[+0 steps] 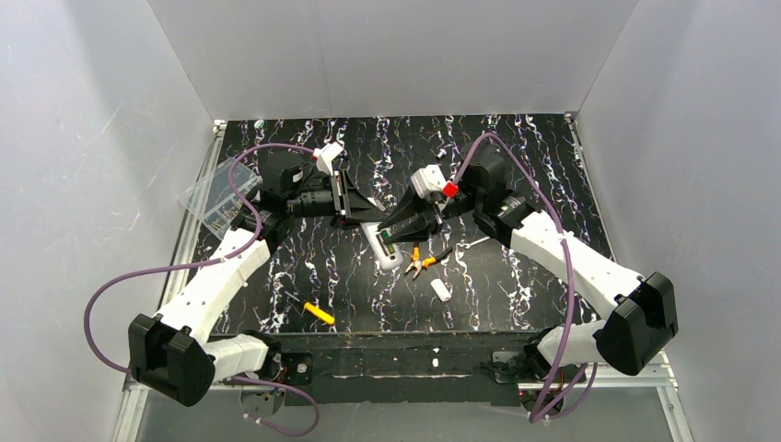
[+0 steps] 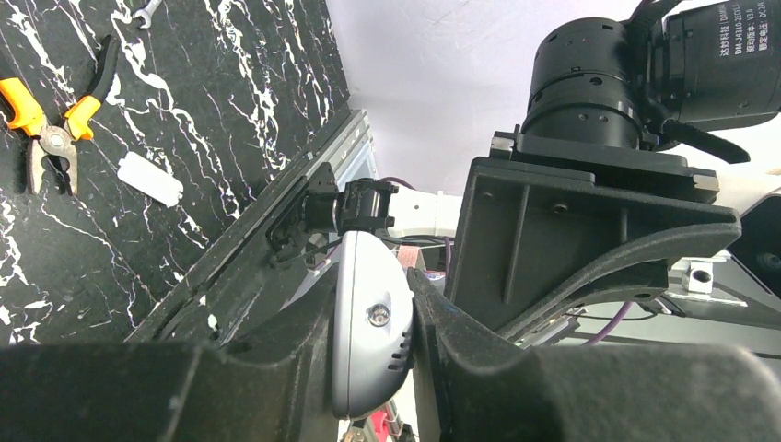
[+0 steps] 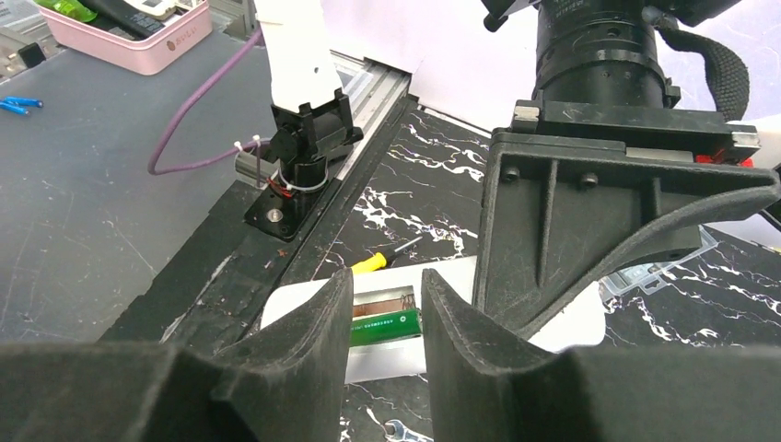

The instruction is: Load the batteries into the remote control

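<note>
The white remote control (image 1: 385,249) is held back side up above the black marbled table, its battery compartment open. My left gripper (image 1: 370,218) is shut on its far end; the left wrist view shows the remote's rounded end (image 2: 368,341) clamped edge-on between the pads, at the left gripper (image 2: 373,304). My right gripper (image 1: 398,236) hovers just over the compartment. In the right wrist view the right gripper (image 3: 387,287) has its jaws slightly apart and empty. One green battery (image 3: 391,326) lies in the compartment of the remote (image 3: 571,322) below them. No other battery shows.
Orange-handled pliers (image 1: 419,262) and a loose white cover piece (image 1: 441,291) lie right of the remote. A yellow-handled screwdriver (image 1: 319,313) lies near the front left. A clear plastic box (image 1: 216,195) sits at the left edge. A small wrench (image 3: 401,430) lies near the remote.
</note>
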Controlling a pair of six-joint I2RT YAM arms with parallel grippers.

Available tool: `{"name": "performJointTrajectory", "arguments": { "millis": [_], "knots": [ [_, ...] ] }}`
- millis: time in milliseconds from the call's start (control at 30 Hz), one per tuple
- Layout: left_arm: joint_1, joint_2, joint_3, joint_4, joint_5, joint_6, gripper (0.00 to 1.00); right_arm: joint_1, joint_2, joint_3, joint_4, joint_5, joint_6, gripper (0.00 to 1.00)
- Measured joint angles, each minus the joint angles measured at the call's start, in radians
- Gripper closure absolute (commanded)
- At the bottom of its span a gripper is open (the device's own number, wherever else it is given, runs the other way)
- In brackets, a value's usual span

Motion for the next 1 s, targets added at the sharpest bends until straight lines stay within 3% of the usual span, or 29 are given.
{"name": "performJointTrajectory", "arguments": {
  "millis": [233, 667, 1000],
  "knots": [
    [0.000, 0.000, 0.000, 0.000, 0.000, 0.000, 1.00, 0.001, 0.000, 0.000, 0.003, -0.003, 0.003, 0.63],
    [0.000, 0.000, 0.000, 0.000, 0.001, 0.002, 1.00, 0.001, 0.011, -0.010, 0.001, 0.001, -0.006, 0.60],
    [-0.002, 0.000, 0.000, -0.003, -0.010, -0.001, 1.00, 0.001, 0.013, -0.029, -0.002, 0.001, -0.053, 0.69]
  ]
}}
